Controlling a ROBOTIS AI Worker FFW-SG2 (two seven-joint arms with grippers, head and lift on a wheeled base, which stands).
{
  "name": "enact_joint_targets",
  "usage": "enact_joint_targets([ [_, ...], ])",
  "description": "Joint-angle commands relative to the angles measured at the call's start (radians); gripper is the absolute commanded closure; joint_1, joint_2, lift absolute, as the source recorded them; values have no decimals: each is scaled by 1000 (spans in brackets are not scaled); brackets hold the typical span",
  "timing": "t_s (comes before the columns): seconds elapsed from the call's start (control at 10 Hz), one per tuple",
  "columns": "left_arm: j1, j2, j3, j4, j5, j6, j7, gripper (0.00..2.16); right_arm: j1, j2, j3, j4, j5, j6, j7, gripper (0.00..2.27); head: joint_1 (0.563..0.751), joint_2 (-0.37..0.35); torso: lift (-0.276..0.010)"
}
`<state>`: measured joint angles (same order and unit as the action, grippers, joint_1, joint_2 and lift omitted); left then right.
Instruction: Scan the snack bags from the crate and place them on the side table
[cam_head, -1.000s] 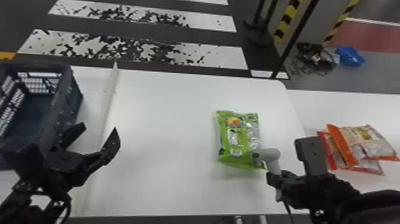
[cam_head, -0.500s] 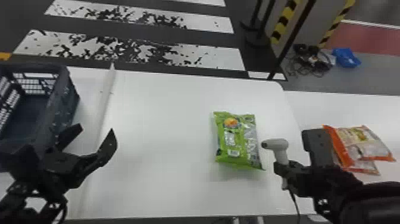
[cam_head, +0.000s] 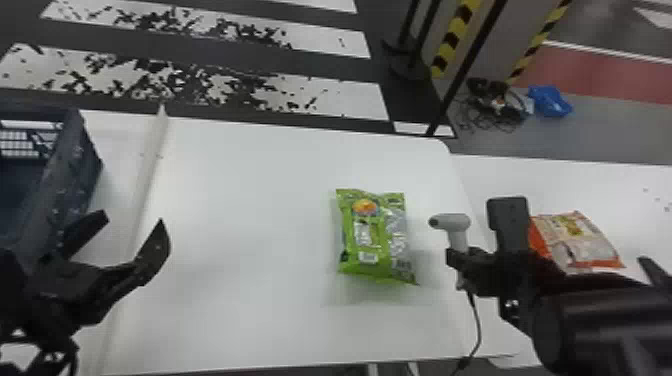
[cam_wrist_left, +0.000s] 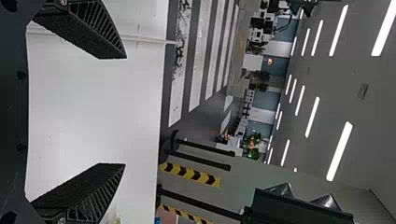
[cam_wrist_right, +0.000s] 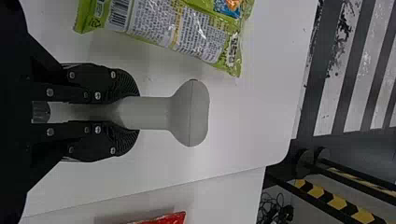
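Gripped between the right gripper's (cam_wrist_right: 136, 113) closed fingers, the scanner (cam_wrist_right: 190, 113) has been drawn off the green bag (cam_head: 375, 240) on the white table (cam_head: 240, 200), perhaps already scanned, while the left gripper (cam_wrist_left: 125, 110) is spread wide, empty

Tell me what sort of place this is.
Probably an indoor robot test area with a mock checkout: a handheld scanner over a white table, crosswalk-style stripes on the floor beyond, and strip lights across the ceiling.
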<state>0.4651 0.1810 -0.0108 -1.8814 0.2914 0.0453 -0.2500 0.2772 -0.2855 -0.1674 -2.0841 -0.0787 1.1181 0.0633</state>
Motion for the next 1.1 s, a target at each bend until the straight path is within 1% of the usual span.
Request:
enact_joint_targets([
  [0.0, 4, 0, 0, -4, 0, 0, 0, 39, -39, -15, 5, 81, -4, -48, 0, 2250, 695, -247, -81],
  [0.1, 6, 0, -1, -8, 0, 0, 0, 39, -59, -27, 11, 128, -3, -82, 1, 2250, 695, -250, -81],
  [0.4, 12, 0, -3, -16, -2, 0, 0, 39, -118, -60, 46, 242, -1, -106, 6, 2250, 695, -269, -81],
  [0.7, 17, 0, 0, -21, -2, 0, 0, 39, -139, -69, 63, 297, 2, -125, 6, 2229, 695, -277, -81],
  [0.8, 20, 0, 0, -21, -2, 0, 0, 39, -139, -69, 65, 302, 2, -131, 6, 2044, 695, -278, -81],
  [0.9, 20, 0, 0, -21, -2, 0, 0, 39, -139, -69, 66, 308, -1, -134, 6, 1575, 695, -279, -81],
  [1.0, 20, 0, 0, -21, -2, 0, 0, 39, -139, -69, 66, 314, -3, -131, 7, 977, 695, -278, -81],
])
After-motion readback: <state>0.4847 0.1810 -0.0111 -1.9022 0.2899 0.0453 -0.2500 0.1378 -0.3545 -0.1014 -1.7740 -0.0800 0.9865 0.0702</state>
